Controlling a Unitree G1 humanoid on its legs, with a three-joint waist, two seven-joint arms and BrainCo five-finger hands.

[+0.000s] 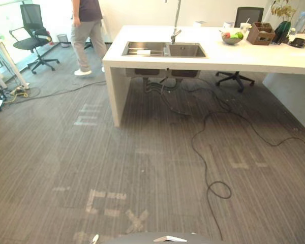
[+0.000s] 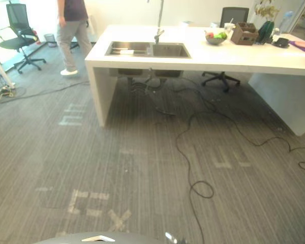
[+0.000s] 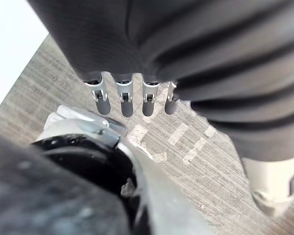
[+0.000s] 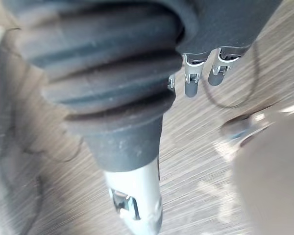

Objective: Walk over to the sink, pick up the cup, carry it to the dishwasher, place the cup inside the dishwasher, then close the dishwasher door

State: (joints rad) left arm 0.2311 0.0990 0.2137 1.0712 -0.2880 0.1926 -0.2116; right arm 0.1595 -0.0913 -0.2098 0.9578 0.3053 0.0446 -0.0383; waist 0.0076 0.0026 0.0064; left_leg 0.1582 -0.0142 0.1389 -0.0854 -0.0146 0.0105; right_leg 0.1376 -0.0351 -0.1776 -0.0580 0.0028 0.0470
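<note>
Across the grey carpet [image 1: 142, 168], a white object, probably the cup [image 1: 143, 52], lies inside the steel sink [image 1: 185, 50] in the white worktop [image 1: 244, 57]; left hand [image 3: 127, 100] and right hand [image 4: 191, 86] hang straight-fingered, empty, for walking.

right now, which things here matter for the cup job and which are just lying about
For the job:
sink
white thing in its left basin, maybe the cup
left robot hand, open, empty
right robot hand, open, empty

Lying about:
fruit bowl
brown box
black chair
person
</note>
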